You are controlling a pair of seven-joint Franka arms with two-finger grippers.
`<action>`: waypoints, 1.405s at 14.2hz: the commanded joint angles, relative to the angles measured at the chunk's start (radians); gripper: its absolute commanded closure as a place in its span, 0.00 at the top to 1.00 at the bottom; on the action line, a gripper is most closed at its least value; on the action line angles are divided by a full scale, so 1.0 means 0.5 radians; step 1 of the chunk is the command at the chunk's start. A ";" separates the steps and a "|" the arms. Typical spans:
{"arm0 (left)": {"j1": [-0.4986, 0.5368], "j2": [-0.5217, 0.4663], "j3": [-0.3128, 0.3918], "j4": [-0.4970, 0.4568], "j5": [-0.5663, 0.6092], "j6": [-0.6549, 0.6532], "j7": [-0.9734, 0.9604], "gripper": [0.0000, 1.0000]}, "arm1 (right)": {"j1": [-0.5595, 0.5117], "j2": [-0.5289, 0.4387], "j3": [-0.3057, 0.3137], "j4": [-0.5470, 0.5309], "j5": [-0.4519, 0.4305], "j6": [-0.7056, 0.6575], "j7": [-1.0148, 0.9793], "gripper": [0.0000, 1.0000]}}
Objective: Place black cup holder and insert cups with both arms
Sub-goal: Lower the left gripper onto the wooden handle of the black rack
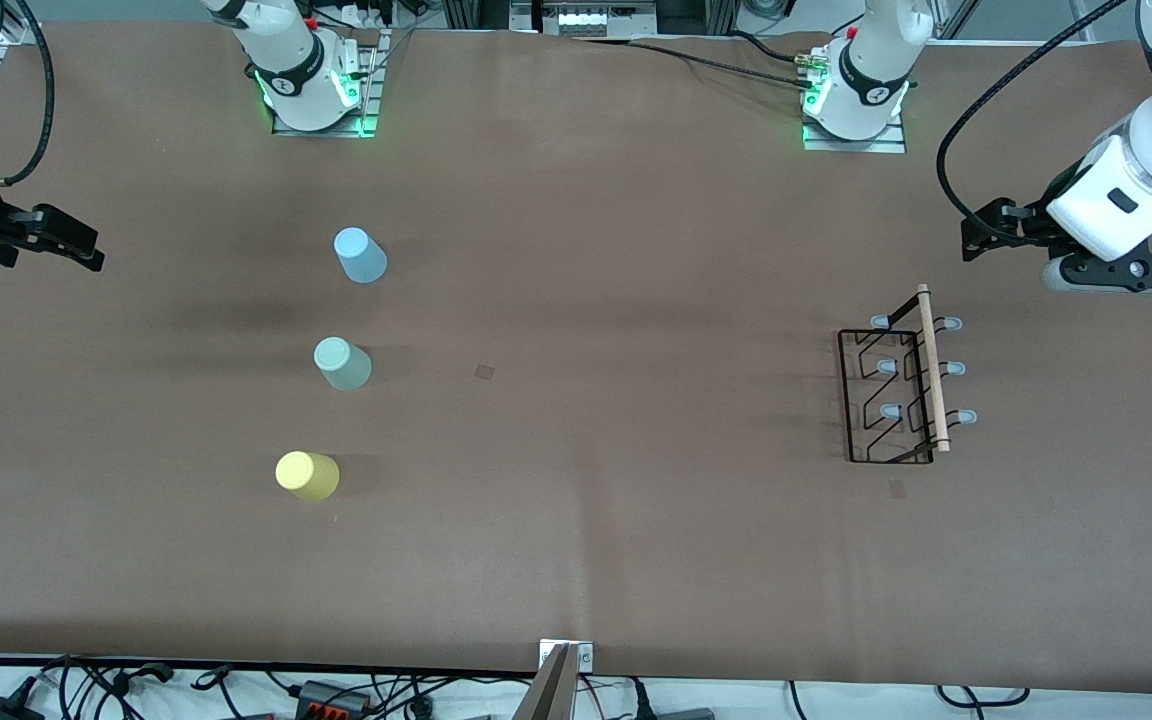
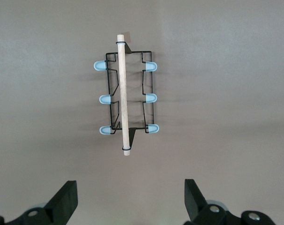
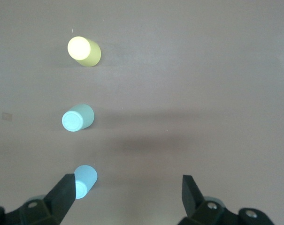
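The black cup holder (image 1: 896,392) stands upright on the brown table toward the left arm's end, wooden rod handle on top; it also shows in the left wrist view (image 2: 127,98). My left gripper (image 1: 978,238) hovers open and empty beside it, over the table. Three cups stand in a row toward the right arm's end: light blue (image 1: 360,255), pale green (image 1: 342,363) and yellow (image 1: 307,476), the yellow one nearest the front camera. In the right wrist view they show as yellow (image 3: 84,50), pale green (image 3: 78,117) and light blue (image 3: 84,180). My right gripper (image 1: 76,248) hovers open and empty over that table end (image 3: 125,183).
Two small square marks lie on the table, one mid-table (image 1: 484,371) and one just nearer the front camera than the rack (image 1: 897,488). A camera mount (image 1: 564,672) and cables sit along the front edge. The arm bases (image 1: 314,90) stand at the back edge.
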 commanded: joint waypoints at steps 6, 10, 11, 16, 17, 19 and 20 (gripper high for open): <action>0.015 -0.004 0.003 -0.035 -0.045 0.060 0.006 1.00 | -0.013 -0.049 0.011 -0.040 0.011 0.000 -0.017 1.00; 0.070 -0.019 -0.009 -0.642 -0.045 0.893 0.058 1.00 | -0.013 -0.049 0.008 -0.037 0.011 0.009 -0.011 1.00; 0.070 0.008 -0.019 -0.710 -0.045 0.995 0.061 1.00 | -0.013 -0.046 0.008 -0.037 0.011 0.013 -0.008 1.00; 0.159 0.161 -0.019 -0.870 -0.041 1.355 0.181 0.99 | -0.009 -0.031 0.017 -0.040 0.011 0.013 -0.005 1.00; 0.159 0.195 -0.019 -0.870 -0.041 1.364 0.181 0.97 | -0.009 -0.031 0.017 -0.040 0.011 0.013 -0.005 1.00; 0.168 0.256 -0.019 -0.870 -0.041 1.437 0.181 0.89 | -0.009 -0.031 0.017 -0.040 0.011 0.009 -0.005 1.00; 0.189 0.284 -0.019 -0.870 -0.044 1.450 0.181 0.88 | -0.009 -0.031 0.017 -0.040 0.011 0.013 -0.005 1.00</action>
